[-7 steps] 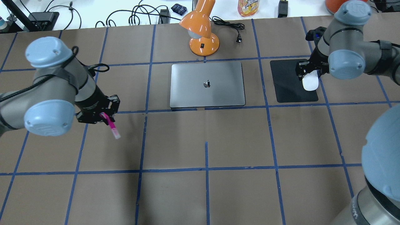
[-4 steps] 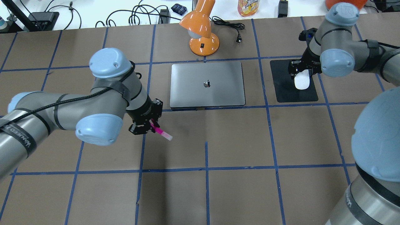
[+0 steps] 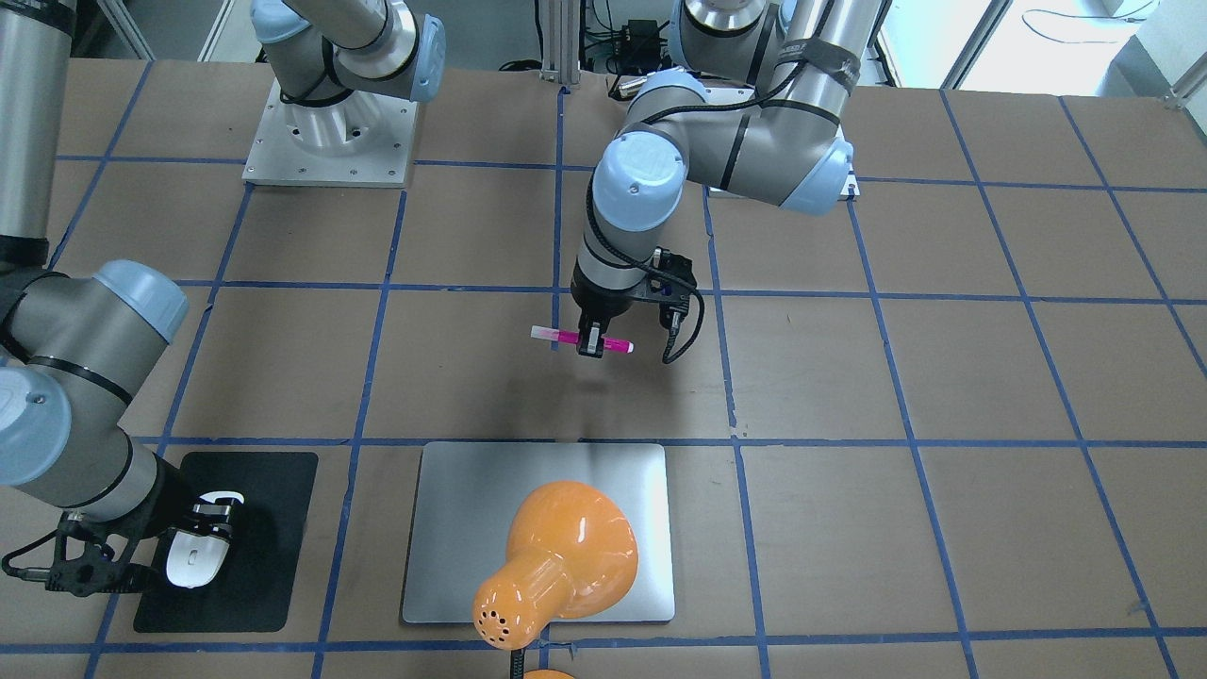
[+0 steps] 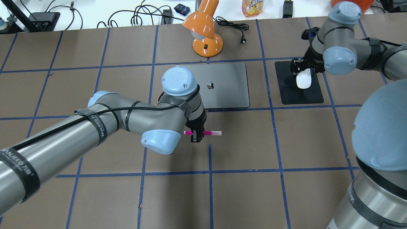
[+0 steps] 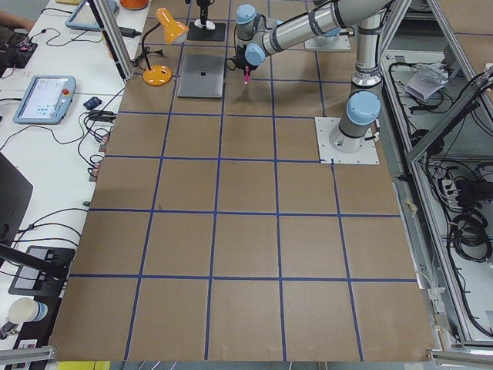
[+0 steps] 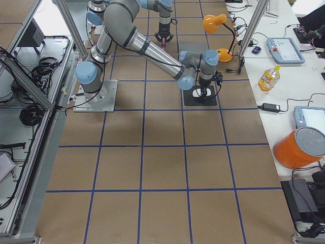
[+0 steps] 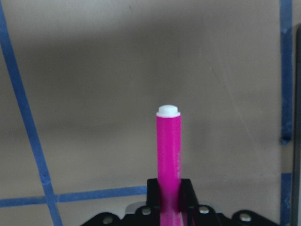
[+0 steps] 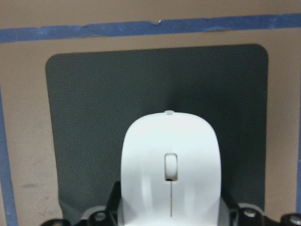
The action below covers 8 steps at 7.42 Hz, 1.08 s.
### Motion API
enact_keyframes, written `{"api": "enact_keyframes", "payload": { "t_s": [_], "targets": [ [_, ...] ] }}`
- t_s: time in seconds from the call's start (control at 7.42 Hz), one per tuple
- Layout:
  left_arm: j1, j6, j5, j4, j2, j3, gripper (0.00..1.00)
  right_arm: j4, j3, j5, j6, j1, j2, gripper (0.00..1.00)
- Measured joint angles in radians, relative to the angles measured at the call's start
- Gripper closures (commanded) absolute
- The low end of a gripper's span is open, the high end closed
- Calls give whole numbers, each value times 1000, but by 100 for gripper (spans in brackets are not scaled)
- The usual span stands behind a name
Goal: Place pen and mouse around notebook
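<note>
The magenta pen (image 4: 208, 133) hangs level above the brown table, with my left gripper (image 4: 196, 136) shut on its middle. It is just on the robot's side of the silver notebook (image 4: 227, 90), whose left part my arm hides. From across the table the pen (image 3: 563, 335) shows its shadow below it, short of the notebook (image 3: 453, 528). The left wrist view shows the pen (image 7: 169, 150) lengthwise. My right gripper (image 4: 302, 79) is shut on the white mouse (image 4: 304, 82) over the black mat (image 4: 287, 92). The right wrist view shows the mouse (image 8: 170, 165) gripped at its sides.
An orange desk lamp (image 4: 206, 35) stands just beyond the notebook; across the table it (image 3: 556, 556) covers part of the lid. Cables and a bottle (image 4: 252, 7) lie along the far edge. Blue tape lines grid the brown table (image 4: 241, 197).
My left arm has swung right with the pen, from the table's left to in front of the notebook, and the pen now lies level. My right gripper shifted the mouse slightly left over the mat.
</note>
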Motion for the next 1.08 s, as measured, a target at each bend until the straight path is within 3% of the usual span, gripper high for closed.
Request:
{"api": "enact_keyframes", "payload": {
  "t_s": [0.13, 0.27, 0.4, 0.54, 0.81, 1.08],
  "targets": [
    [-16, -22, 21, 1, -36, 22, 94, 2, 2, 3, -5, 0, 6, 14],
    [-25, -25, 44, 4, -63, 33, 90, 3, 6, 8, -6, 0, 14, 1],
    [-29, -19, 69, 12, -83, 39, 82, 1, 10, 14, -5, 0, 20, 0],
    [-31, -13, 80, 21, -100, 42, 64, -2, 5, 16, -1, 0, 20, 0],
    [-36, -7, 86, 27, -120, 44, 44, 34, -13, 15, 8, 4, -9, 0],
    [-37, 40, 88, 25, -106, 40, 0, 212, -17, 6, 12, 15, -146, 0]
  ]
}}
